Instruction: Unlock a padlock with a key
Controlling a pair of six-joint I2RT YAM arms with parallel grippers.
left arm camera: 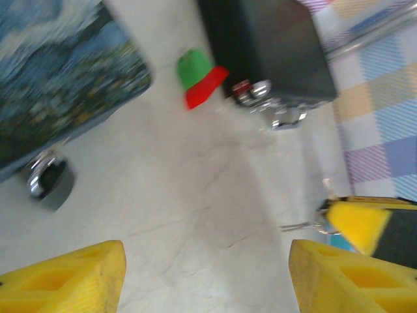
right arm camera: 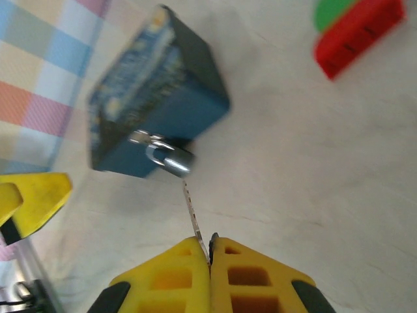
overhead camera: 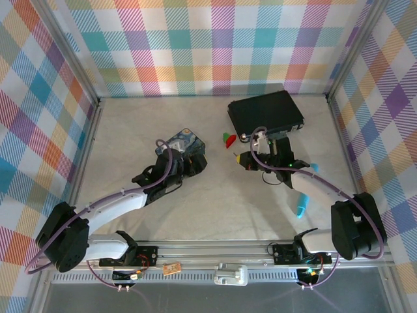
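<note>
Our right claw [right arm camera: 210,251] is pinching the key [right arm camera: 193,215] shut between its tips, blade pointing at the padlock [right arm camera: 167,156] hanging from the clasp of the blue starry-painting tin [right arm camera: 156,98]. Our left claw [left arm camera: 205,257] is gaping open nearby. We are judging that the blade needs squaring to the keyhole, slowly. We are finding no legible writing.
</note>
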